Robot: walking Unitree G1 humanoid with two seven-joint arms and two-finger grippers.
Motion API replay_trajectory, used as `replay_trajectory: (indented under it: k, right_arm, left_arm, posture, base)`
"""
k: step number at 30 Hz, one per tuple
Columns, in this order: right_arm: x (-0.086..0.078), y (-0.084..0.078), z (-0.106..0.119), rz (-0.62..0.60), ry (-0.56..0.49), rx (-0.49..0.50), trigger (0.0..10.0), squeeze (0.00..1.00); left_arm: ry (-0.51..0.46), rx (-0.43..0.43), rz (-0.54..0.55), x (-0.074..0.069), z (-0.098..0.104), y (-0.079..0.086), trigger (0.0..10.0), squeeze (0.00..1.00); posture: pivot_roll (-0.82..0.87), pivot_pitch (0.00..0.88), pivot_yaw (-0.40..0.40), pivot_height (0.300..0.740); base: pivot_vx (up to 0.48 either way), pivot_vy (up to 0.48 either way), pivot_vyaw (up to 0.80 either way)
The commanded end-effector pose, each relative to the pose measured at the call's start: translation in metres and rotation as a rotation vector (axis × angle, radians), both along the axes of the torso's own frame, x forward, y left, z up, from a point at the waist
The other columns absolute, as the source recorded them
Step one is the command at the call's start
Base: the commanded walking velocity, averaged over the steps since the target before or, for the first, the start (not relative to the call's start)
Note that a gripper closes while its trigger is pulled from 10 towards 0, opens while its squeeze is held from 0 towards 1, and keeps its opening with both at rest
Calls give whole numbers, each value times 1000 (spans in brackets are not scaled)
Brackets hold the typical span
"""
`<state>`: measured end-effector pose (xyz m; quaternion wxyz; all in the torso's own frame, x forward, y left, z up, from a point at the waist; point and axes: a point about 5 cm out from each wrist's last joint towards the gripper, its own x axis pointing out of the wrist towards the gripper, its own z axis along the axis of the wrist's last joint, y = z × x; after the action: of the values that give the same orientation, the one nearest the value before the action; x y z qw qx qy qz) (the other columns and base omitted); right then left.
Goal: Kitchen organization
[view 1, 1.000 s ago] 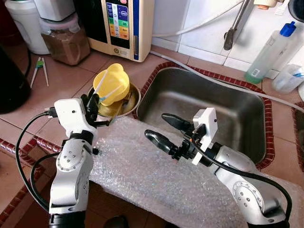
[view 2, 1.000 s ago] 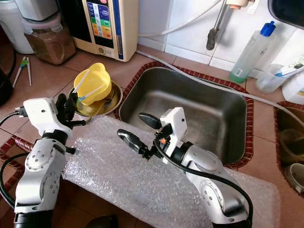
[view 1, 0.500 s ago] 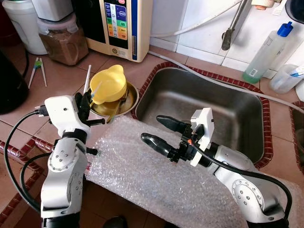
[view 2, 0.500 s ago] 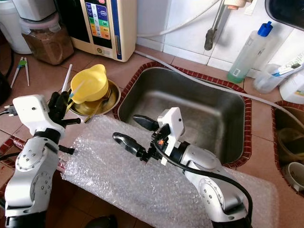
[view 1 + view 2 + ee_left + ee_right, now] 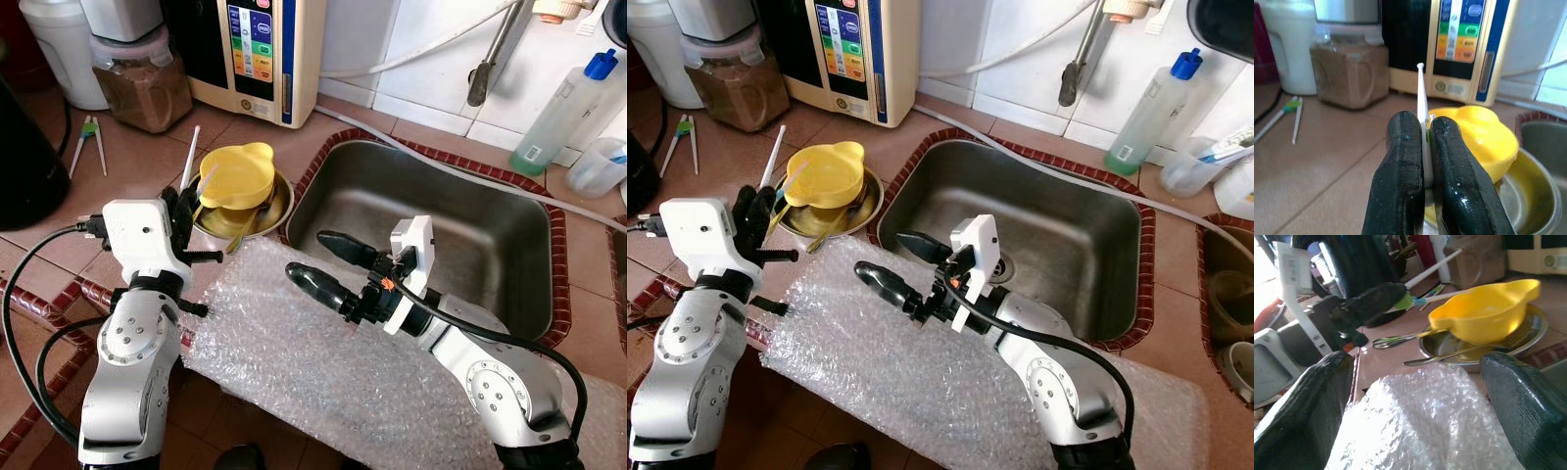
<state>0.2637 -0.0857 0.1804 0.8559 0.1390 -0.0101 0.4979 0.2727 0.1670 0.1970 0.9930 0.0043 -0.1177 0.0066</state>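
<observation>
My left gripper [image 5: 182, 211] is shut on a pair of thin white chopsticks [image 5: 191, 155], which stick up and away past the fingertips [image 5: 1405, 125]. Just right of it a yellow bowl [image 5: 235, 174] sits in a shallow metal dish [image 5: 279, 201] with a spoon and fork. A sheet of bubble wrap [image 5: 323, 362] covers the counter in front of the steel sink [image 5: 470, 220]. My right gripper [image 5: 310, 256] hovers open above the wrap's far edge, pointing toward the dish, with nothing between its fingers [image 5: 1308, 416].
A cream water machine [image 5: 263, 49], a jar of brown powder [image 5: 142, 83] and a white container stand at the back. Green-tipped chopsticks [image 5: 91, 142] lie on the tiled counter at left. A tap [image 5: 490, 54] and a clear bottle [image 5: 563, 108] are behind the sink.
The white chopsticks have gone from lying across the yellow bowl to pointing up beside it in my left gripper. My right gripper has edged left over the bubble wrap. The camera shifted slightly.
</observation>
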Motion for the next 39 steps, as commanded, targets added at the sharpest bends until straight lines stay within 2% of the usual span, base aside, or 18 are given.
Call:
replay_trajectory:
  k: [1, 4, 6, 9, 10, 12, 15, 16, 20, 22, 27, 28, 32, 39]
  right_arm:
    - [3, -7, 4, -33, -15, -3, 10000, 0]
    - [4, -11, 4, -57, -5, 15, 10000, 0]
    - [11, -11, 4, -88, 34, 96, 10000, 0]
    - [16, -6, 5, -108, 57, 159, 10000, 0]
    - [18, -3, 6, -120, 69, 186, 10000, 0]
    - [18, -2, 6, -134, 80, 210, 10000, 0]
    - [19, -4, 5, -192, 125, 269, 10000, 0]
    - [21, -8, 5, -229, 149, 296, 10000, 0]
    - [28, -16, 3, -298, 212, 366, 10000, 0]
    - [38, -23, 5, -352, 260, 455, 10000, 0]
    - [43, -28, 7, -378, 322, 547, 10000, 0]
    - [44, -29, 6, -383, 338, 558, 10000, 0]
    - [46, -28, 3, -386, 365, 569, 10000, 0]
    - [50, -13, 2, -308, 435, 630, 10000, 0]
  left_arm:
    - [-50, 44, -17, -2, 9, -7, 0, 0]
    - [-89, 79, -44, -2, 15, -15, 0, 0]
    - [-132, 99, -97, 2, 24, -25, 0, 0]
    - [-133, 88, -113, 4, 24, -28, 0, 0]
    - [-119, 34, -145, 6, 23, -30, 0, 0]
    - [-111, -11, -172, 7, 22, -31, 0, 0]
    - [-76, -128, -256, 9, 16, -38, 0, 0]
    - [-66, -169, -312, 10, 15, -45, 0, 0]
    - [-50, -225, -409, 9, 14, -57, 0, 0]
    - [-19, -314, -463, 7, 11, -66, 0, 0]
    - [-9, -318, -521, 4, 8, -71, 0, 0]
    - [-12, -356, -536, 4, 10, -71, 0, 0]
    - [-3, -420, -596, 4, 14, -74, 0, 0]
    - [49, -465, -736, -2, 12, -87, 0, 0]
  posture:
    - [47, 101, -40, 740]
    - [65, 101, -37, 740]
    - [93, 105, -30, 740]
    - [100, 103, -24, 740]
    - [98, 106, -20, 740]
    - [86, 105, -19, 740]
    - [67, 100, -21, 740]
    - [66, 99, -23, 740]
    - [59, 94, -20, 740]
    - [58, 92, -21, 740]
    - [56, 92, -24, 740]
    - [57, 93, -25, 740]
    - [56, 95, -26, 740]
    - [55, 96, -26, 740]
  base:
    - [0, 0, 0]
    - [0, 0, 0]
    - [0, 0, 0]
    - [0, 0, 0]
    - [0, 0, 0]
    - [0, 0, 0]
    - [0, 0, 0]
    - [0, 0, 0]
    - [0, 0, 0]
    - [0, 0, 0]
    - [0, 0, 0]
    - [0, 0, 0]
    - [0, 0, 0]
    - [0, 0, 0]
